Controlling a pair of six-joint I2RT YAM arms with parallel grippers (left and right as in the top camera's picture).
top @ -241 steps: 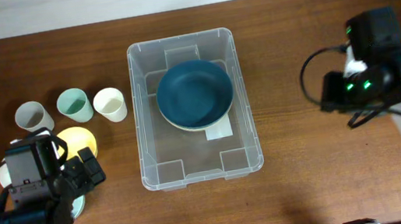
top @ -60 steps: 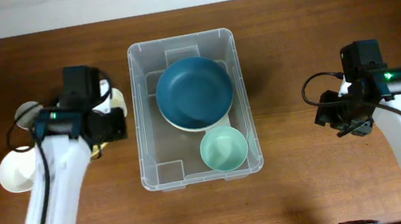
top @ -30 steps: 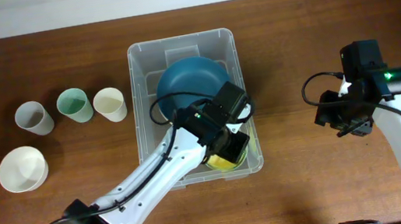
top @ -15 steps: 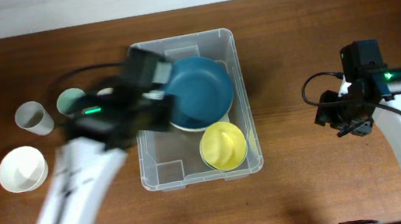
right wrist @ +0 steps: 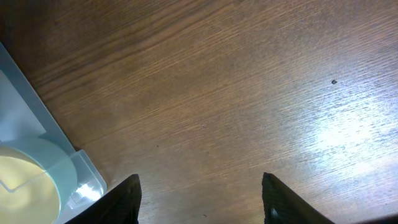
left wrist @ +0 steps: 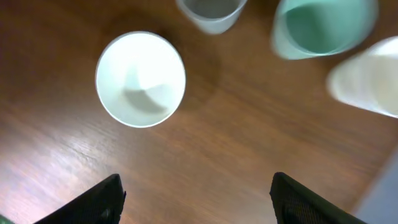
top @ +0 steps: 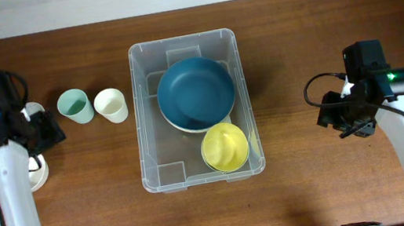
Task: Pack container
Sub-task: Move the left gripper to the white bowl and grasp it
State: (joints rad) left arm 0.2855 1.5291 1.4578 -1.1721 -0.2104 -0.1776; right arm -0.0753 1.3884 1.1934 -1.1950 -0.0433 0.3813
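The clear container [top: 147, 136] stands mid-table. It holds a dark blue bowl [top: 195, 92] on a paler one, and a yellow bowl [top: 225, 146] nested in a green bowl at its front right. My left gripper [top: 40, 134] is open and empty at the far left, above bare wood [left wrist: 196, 199] beside a white bowl [left wrist: 140, 79]. My arm partly hides that bowl [top: 38, 174] in the overhead view. My right gripper [top: 332, 116] is open and empty over the table [right wrist: 199, 199] to the right of the container [right wrist: 34, 118].
A green cup [top: 74, 105] and a cream cup [top: 111, 105] stand left of the container. A grey cup [left wrist: 211, 9] beside them shows in the left wrist view with the green cup [left wrist: 323, 28] and cream cup [left wrist: 367, 74].
My left arm has swung from over the container back to the far left, above the white bowl and cups. The yellow bowl is now in the container. The right arm has moved down.
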